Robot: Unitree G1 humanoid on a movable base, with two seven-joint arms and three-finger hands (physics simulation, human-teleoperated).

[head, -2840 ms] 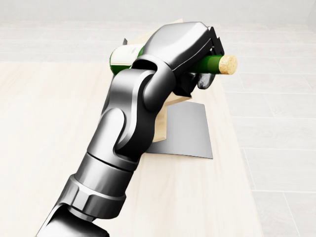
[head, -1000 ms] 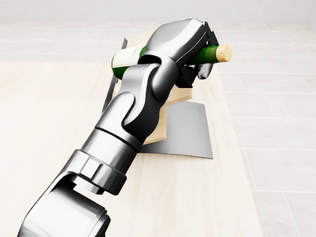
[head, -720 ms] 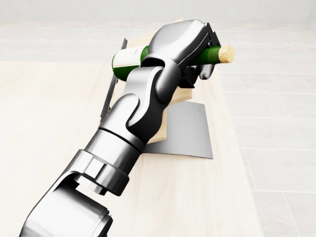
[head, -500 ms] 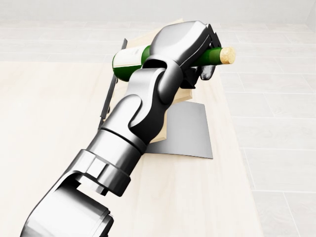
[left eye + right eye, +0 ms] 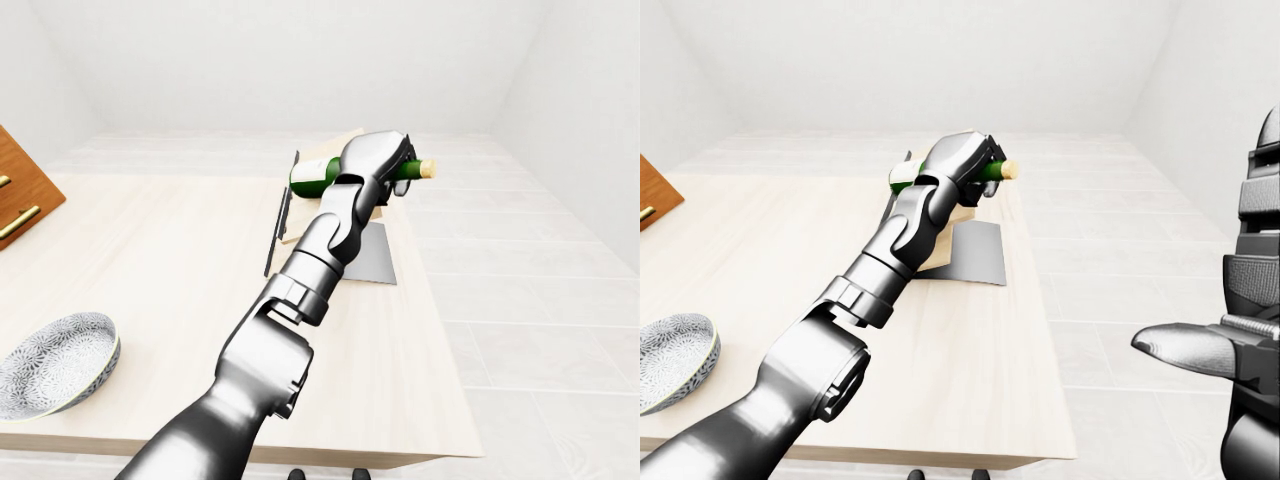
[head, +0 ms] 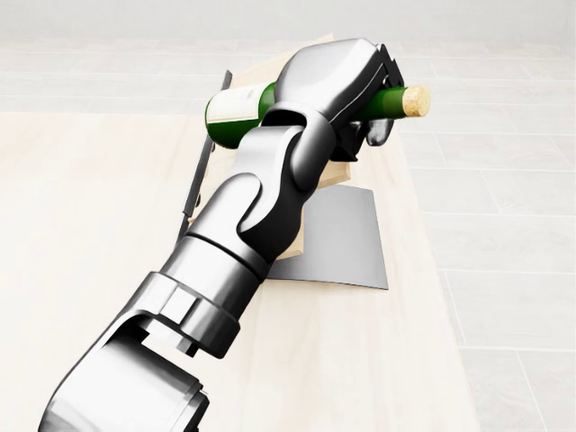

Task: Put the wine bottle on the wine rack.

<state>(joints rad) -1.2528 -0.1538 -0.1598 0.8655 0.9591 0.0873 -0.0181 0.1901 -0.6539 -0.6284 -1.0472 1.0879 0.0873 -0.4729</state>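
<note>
A green wine bottle (image 6: 236, 115) with a pale label and a cork (image 6: 416, 99) lies nearly level in the head view, neck pointing right. My left hand (image 6: 360, 135) is shut on its shoulder and neck, and holds it just above the wine rack (image 6: 293, 241), a light wooden block with a grey metal plate (image 6: 349, 236) on its right and a thin dark plate (image 6: 200, 175) on its left. The arm hides most of the rack, so I cannot tell whether the bottle touches it. My right hand (image 5: 1200, 350) shows at the right edge of the right-eye view, off the table, with a finger stretched out.
The rack stands near the right edge of a pale wooden table (image 5: 150, 260). A patterned grey bowl (image 5: 55, 362) sits at the table's lower left corner. A brown wooden cabinet (image 5: 20, 195) shows at the left edge. Tiled floor lies to the right.
The bottle has risen slightly and crept right in my left hand, its neck a little higher. My left elbow has swung up. The rack has not moved.
</note>
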